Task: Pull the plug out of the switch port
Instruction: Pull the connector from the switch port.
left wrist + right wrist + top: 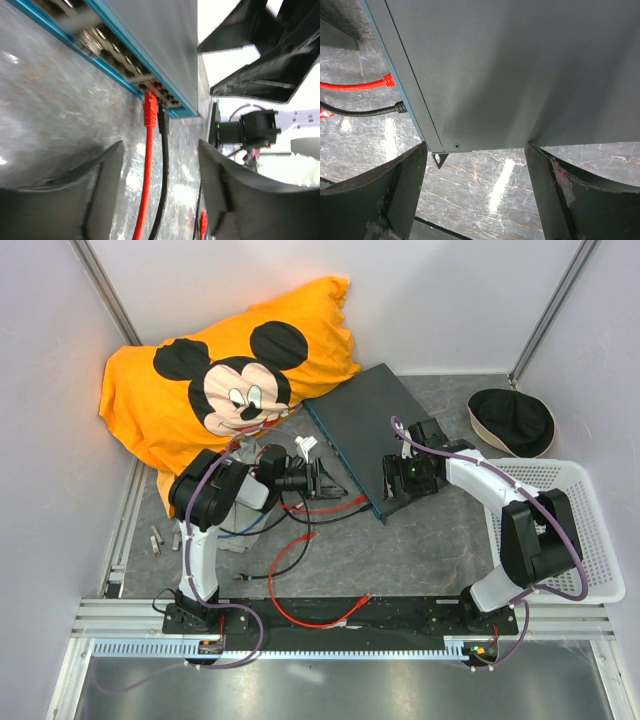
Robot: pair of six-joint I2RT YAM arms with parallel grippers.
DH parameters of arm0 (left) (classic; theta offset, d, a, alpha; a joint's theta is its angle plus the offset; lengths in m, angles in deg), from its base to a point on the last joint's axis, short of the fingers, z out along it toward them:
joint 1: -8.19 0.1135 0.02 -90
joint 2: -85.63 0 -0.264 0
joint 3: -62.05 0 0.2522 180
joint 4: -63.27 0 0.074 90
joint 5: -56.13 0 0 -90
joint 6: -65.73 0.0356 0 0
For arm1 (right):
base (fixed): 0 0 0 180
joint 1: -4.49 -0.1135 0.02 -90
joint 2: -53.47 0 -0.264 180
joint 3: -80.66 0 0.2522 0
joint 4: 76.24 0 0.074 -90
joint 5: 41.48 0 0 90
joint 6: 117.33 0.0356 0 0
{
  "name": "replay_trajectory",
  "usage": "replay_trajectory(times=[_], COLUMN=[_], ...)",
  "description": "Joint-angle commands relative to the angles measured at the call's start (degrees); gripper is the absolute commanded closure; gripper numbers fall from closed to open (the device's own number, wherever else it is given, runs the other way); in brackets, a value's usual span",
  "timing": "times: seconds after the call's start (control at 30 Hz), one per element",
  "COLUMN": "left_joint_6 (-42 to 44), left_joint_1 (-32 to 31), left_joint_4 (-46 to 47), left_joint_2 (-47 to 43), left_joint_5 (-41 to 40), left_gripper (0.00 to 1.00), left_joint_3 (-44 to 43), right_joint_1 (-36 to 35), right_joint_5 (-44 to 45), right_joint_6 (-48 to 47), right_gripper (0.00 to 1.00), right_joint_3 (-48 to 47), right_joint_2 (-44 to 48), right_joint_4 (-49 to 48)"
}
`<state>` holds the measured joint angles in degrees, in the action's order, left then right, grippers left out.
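Note:
The switch lies flat mid-table, a dark grey box with its teal port face turned toward the left arm. A red plug and a black plug sit side by side in ports near the face's near end, also seen as the red plug and black plug. My left gripper is open, just short of the plugs, with both cables running between its fingers untouched. My right gripper is open at the switch's near corner, holding nothing.
An orange Mickey Mouse pillow lies behind the switch on the left. A black round cap sits at the back right, above a white basket. Loose red cable and black cable trail across the near table.

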<state>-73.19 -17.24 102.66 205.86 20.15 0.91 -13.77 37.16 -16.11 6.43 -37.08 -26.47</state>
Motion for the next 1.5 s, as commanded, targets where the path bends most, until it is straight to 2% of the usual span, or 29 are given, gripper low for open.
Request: replay_trajectory(times=[0.0,0.03,0.1,0.13,0.3,0.4,0.5,0.53,0.57,0.6,0.63,0.67,0.73,0.8,0.83,0.87,0.9,0.97,1.03,1.1,1.17,1.23,1.27,1.33,1.47], left_joint_6=[-0.2,-6.2,-10.7,-11.8,-12.8,-9.7,2.4,13.2,19.9,27.0,39.9,44.7,52.0,48.7,37.0,34.3,34.1,34.2,34.6,34.2,28.5,20.2,19.8,22.2,20.2], left_joint_1=[0.6,0.6,-0.4,-0.8,-4.2,-4.5,-3.4,-3.3,-3.6,-4.3,-5.2,-6.6,-6.7,-6.6,-6.6,-6.6,-6.6,-5.1,-2.7,-0.3,0.0,-0.2,-1.1,-1.8,-2.3], left_joint_4=[-0.7,1.8,9.4,9.7,9.5,3.9,-10.7,-19.1,-34.9,-43.7,-49.9,-58.4,-62.4,-64.9,-66.5,-67.9,-66.8,-60.1,-58.0,-58.0,-50.9,-40.3,-39.2,-37.2,-33.6], left_joint_2=[1.2,3.4,8.7,9.6,12.8,8.9,-5.1,-13.0,-17.5,-21.0,-24.1,-29.4,-33.1,-35.7,-35.7,-35.3,-35.1,-37.9,-35.3,-31.3,-29.5,-26.5,-25.0,-19.6,-8.4], left_joint_5=[-1.6,-1.7,-1.5,-2.6,-4.1,-4.0,-2.9,-5.0,-7.1,-10.0,-18.6,-22.4,-27.0,-29.3,-33.8,-32.1,-29.5,-30.7,-23.0,-16.4,-11.5,-8.8,-9.1,-9.1,-1.3], left_gripper=[0.08,0.03,0.01,0.01,0.01,0.01,0.01,0.01,0.01,0.01,0.01,0.01,0.01,0.01,0.01,0.01,0.01,0.01,0.08,0.25,0.35,0.39,0.42,0.41,0.39], left_joint_3=[-2.2,-2.7,-4.7,-5.4,-8.5,-6.3,-4.7,-5.6,-7.4,-12.0,-14.4,-16.3,-20.8,-23.2,-24.2,-25.5,-25.8,-21.2,-20.0,-19.5,-16.0,-10.3,-9.2,-9.7,-15.2], right_joint_1=[0.1,0.2,0.1,0.1,0.2,0.1,0.2,0.1,0.2,0.1,0.2,0.2,0.2,0.2,0.2,0.1,0.2,0.2,0.6,1.0,1.3,1.3,1.3,1.4,1.6], right_joint_5=[3.4,3.4,3.4,3.6,3.4,1.8,2.0,2.2,2.1,2.0,1.9,1.9,2.4,2.7,2.8,3.1,3.3,3.8,4.4,4.3,4.1,3.9,3.6,3.6,3.7], right_joint_6=[-1.1,-1.2,-1.4,-1.5,-1.6,-1.7,-2.0,-2.0,-2.2,-2.3,-2.5,-2.7,-3.2,-3.5,-3.7,-3.7,-3.9,-4.7,-5.2,-5.3,-5.6,-5.7,-5.9,-6.2,-7.9], right_gripper=[0.11,0.11,0.1,0.1,0.07,0.05,0.04,0.04,0.04,0.03,0.03,0.03,0.03,0.02,0.02,0.02,0.02,0.02,0.02,0.02,0.02,0.02,0.02,0.02,0.02], right_joint_3=[1.5,1.4,1.2,1.1,1.0,-0.2,-2.4,-3.1,-3.9,-5.3,-6.0,-6.6,-7.9,-8.8,-8.8,-8.8,-8.7,-8.2,-7.7,-8.1,-8.3,-8.3,-8.2,-8.1,-7.6], right_joint_2=[-3.2,-3.3,-3.8,-4.0,-4.7,-4.6,-4.3,-4.3,-4.2,-4.3,-4.4,-4.2,-3.7,-2.5,-1.9,-1.4,-0.3,0.7,1.6,1.7,1.8,1.8,1.8,1.8,1.1], right_joint_4=[-8.4,-8.5,-8.5,-8.5,-8.6,-8.4,-8.3,-8.4,-8.5,-8.6,-8.8,-8.9,-9.3,-9.2,-9.2,-9.1,-9.1,-9.1,-8.9,-8.6,-8.7,-9.0,-9.0,-8.7,-7.5])
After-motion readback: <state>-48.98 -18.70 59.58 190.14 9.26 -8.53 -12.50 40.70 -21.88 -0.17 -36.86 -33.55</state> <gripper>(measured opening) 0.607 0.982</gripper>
